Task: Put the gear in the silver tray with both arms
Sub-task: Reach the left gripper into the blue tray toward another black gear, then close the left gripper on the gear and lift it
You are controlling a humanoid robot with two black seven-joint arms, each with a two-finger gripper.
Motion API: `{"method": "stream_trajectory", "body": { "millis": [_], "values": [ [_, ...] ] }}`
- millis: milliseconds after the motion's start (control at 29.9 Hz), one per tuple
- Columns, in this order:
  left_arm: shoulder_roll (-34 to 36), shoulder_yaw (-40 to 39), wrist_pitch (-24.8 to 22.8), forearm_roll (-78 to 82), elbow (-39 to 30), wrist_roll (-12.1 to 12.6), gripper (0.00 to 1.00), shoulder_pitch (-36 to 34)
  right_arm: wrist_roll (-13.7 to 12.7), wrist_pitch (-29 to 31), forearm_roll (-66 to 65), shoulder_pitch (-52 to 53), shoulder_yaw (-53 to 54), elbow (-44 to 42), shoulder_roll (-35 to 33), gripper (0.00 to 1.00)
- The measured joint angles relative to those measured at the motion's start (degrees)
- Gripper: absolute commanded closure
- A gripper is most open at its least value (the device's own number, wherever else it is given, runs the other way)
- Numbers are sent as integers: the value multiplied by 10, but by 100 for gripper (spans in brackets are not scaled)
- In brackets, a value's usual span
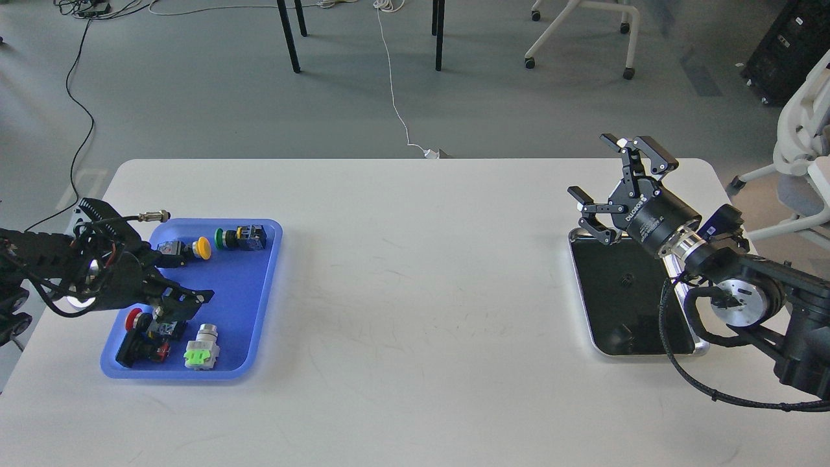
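The silver tray [650,354] lies at the right of the white table, its dark bottom showing a small dark spot. My right gripper [616,189] is open and empty, held above the tray's far left corner with its fingers spread up and to the left. My left gripper [187,303] is low inside the blue tray [259,305], at its middle left, pointing right. It is dark, and its fingers cannot be told apart. The small black gear does not show; the spot in the blue tray where it lay is covered by my left gripper.
The blue tray holds a yellow button [203,247], a green button with a black block [241,237], a red button [134,318], a silver and green switch [202,351] and a black part [137,351]. Chairs and cables are on the floor beyond the table.
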Motion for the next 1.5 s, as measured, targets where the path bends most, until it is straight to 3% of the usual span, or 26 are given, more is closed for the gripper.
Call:
{"method": "stream_trajectory", "body": {
  "millis": [334, 635, 1036, 1136, 1169, 1504],
  "values": [
    [-28, 3, -26, 0, 31, 0, 36, 0, 0, 0, -1, 1, 0, 0, 0, 3],
    [-36, 4, -26, 0, 56, 0, 61, 2, 0, 0, -3, 0, 0, 0, 0, 3],
    [-44, 15, -25, 0, 67, 0, 64, 0, 0, -1, -3, 0, 0, 0, 0, 3],
    [-46, 15, -25, 0, 68, 0, 84, -1, 0, -1, -3, 1, 0, 0, 0, 3],
    [-46, 15, -25, 0, 68, 0, 86, -1, 0, -1, -3, 1, 0, 0, 0, 3],
    [-46, 15, -24, 0, 69, 0, 88, -2, 0, -1, -3, 1, 1, 0, 0, 3]
  ]
}}
